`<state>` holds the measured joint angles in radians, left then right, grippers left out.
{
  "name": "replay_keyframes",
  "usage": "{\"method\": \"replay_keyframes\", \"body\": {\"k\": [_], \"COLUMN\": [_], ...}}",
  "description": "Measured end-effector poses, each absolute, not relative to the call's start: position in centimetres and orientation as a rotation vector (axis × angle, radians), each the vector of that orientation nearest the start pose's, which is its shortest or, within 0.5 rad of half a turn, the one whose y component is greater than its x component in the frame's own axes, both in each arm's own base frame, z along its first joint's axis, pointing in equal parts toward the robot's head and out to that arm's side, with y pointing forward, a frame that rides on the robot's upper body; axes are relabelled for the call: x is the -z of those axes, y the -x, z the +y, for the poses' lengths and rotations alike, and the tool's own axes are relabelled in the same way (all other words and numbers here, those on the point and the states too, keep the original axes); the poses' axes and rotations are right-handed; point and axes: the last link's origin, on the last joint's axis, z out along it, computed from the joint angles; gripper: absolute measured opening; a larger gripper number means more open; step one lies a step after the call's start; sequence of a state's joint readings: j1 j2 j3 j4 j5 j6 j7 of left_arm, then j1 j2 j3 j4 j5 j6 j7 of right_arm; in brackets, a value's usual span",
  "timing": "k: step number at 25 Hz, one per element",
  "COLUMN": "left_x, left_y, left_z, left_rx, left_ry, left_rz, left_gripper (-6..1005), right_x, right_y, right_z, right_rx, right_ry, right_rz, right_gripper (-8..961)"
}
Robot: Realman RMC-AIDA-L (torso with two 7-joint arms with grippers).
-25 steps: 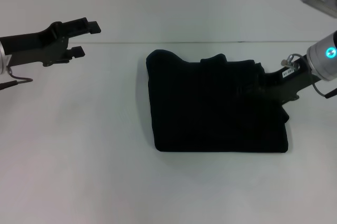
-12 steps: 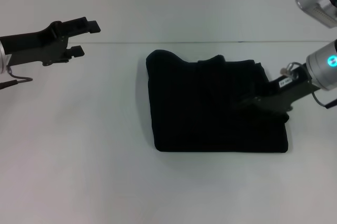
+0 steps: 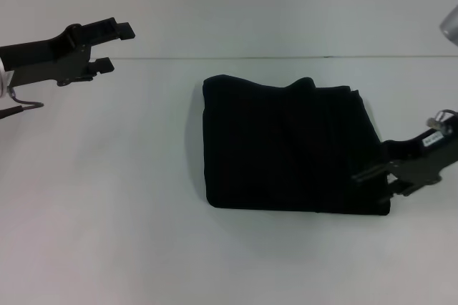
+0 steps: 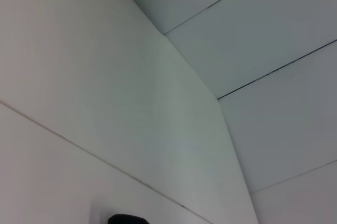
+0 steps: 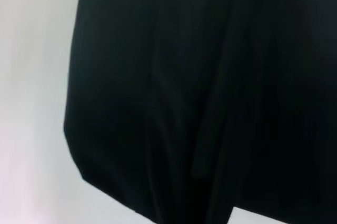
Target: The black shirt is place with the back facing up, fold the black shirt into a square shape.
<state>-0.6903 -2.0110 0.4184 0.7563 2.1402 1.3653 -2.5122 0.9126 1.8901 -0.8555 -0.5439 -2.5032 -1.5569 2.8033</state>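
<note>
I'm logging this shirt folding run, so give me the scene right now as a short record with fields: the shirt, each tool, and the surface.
shirt: the black shirt lies folded into a roughly square, layered bundle, plain black side up, no lettering visible
left tool: the left tool is raised above the table's far left, well apart from the shirt, fingers open, holding nothing
right tool: the right tool is low at the shirt's near right corner; grip cannot be told
surface: plain white table
fold state: far edge slightly uneven, with a small bump
</note>
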Motion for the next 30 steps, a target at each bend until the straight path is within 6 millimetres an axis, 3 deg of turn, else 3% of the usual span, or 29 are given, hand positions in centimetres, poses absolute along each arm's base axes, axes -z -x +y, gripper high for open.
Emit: {"method": "replay_keyframes", "body": {"k": [5,19,30], "left_x": [-8.1,-8.3,-8.5], "left_y": [25.7,25.6,25.6], "left_z": [40.9,41.0,41.1], "left_rx": [0.954,0.969,1.001], "left_ry": [1.924,1.919,1.901], "left_rz": [-1.816,-1.813,-1.809], "left_gripper": [932,932,933], "right_x": [-3.6,-5.0,-3.4], "right_y": [-23.4,-23.3,-22.0], "right_z": [39.8,40.9,42.0], "right_rx": [0.141,-0.161,-0.062], "right_ry": [2.178,2.134,2.16], "right_rz": [2.041,2.057,1.965], "right_gripper": [789,788,786]}}
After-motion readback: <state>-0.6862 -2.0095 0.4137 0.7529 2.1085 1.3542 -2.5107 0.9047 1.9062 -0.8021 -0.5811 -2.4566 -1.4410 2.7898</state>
